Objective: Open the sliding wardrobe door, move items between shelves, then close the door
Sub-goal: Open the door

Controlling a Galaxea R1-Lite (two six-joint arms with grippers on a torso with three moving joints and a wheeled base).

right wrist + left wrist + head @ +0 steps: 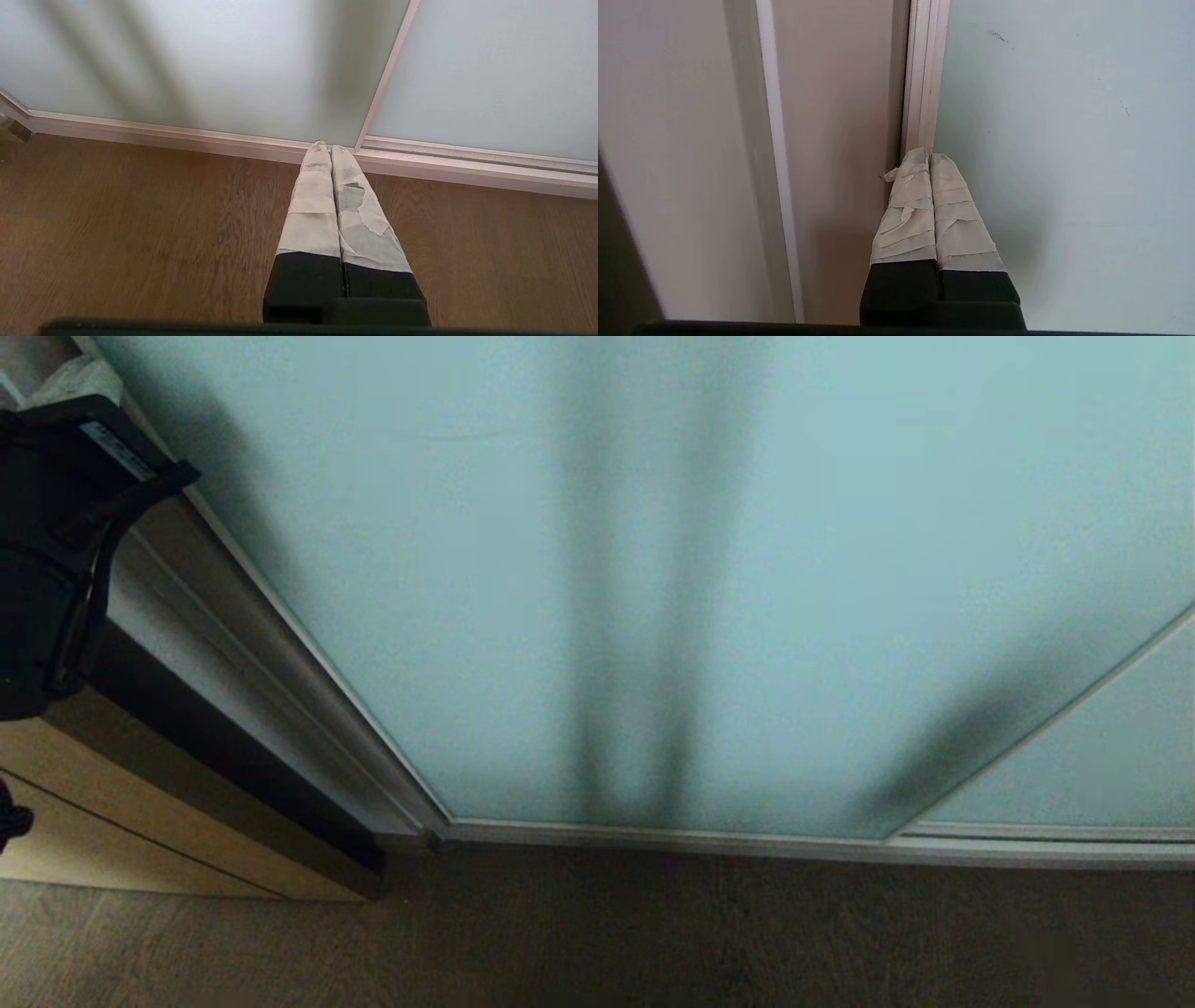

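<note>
Left wrist view: your left gripper (929, 156), fingers pressed together, is pointing at the sliding wardrobe door (1064, 140)'s frame edge. Your right gripper (329, 147) is hanging pinched together over the wooden floor (140, 224).

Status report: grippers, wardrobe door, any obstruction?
Left gripper shut, tips at sliding wardrobe door frame edge. Right gripper shut, parked over floor. Door closed. Nothing obstructing.

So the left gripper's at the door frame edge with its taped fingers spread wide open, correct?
Not quite. The left gripper is at the silver frame edge of the sliding wardrobe door, but its taped fingers are pressed together, shut on nothing, not spread. The left wrist view shows it.
</note>
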